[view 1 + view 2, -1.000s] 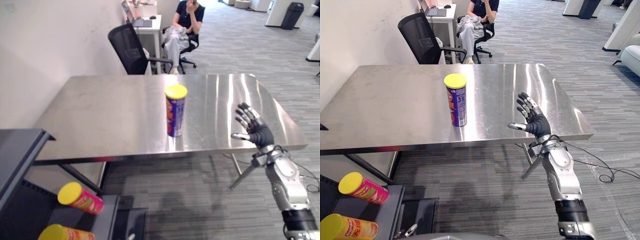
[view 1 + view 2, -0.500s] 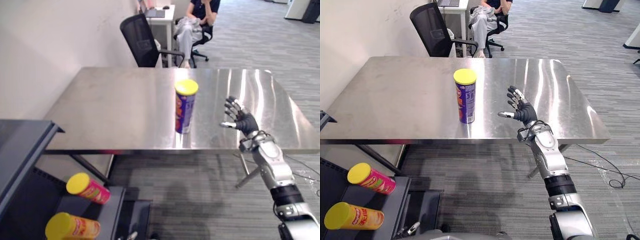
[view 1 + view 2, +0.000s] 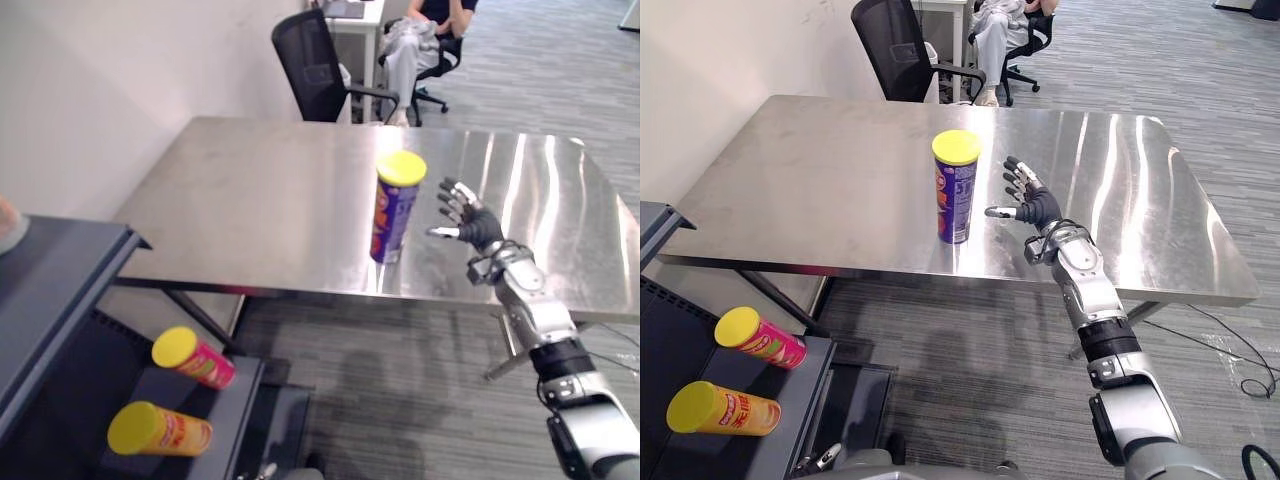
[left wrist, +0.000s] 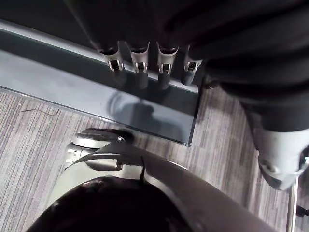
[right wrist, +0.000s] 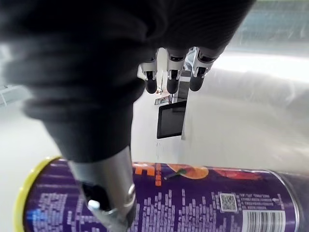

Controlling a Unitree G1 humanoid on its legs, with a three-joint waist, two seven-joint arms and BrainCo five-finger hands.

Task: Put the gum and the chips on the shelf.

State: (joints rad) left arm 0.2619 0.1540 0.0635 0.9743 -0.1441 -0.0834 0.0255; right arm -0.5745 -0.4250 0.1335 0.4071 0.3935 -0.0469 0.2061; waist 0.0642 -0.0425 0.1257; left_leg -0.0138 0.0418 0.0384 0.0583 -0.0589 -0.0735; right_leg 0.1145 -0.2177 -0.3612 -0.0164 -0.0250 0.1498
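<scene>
A purple chips can [image 3: 395, 210] with a yellow lid stands upright on the steel table [image 3: 250, 200], near its front edge. My right hand [image 3: 470, 222] is open just to the right of the can, fingers spread, thumb pointing at it, a small gap between them. In the right wrist view the can [image 5: 169, 203] lies close past the thumb, and the fingers [image 5: 169, 72] are straight. My left hand [image 4: 145, 58] hangs low with relaxed fingers over a dark shelf deck and holds nothing.
A dark shelf unit [image 3: 50, 290] stands at the lower left. On its lower deck stand a pink can [image 3: 193, 357] and an orange can [image 3: 158, 430], both yellow-lidded. Behind the table are a black office chair [image 3: 320, 65] and a seated person [image 3: 420, 40].
The camera has shifted. My right hand has moved left along the table's front, from well to the right of the purple can to close beside it, still open.
</scene>
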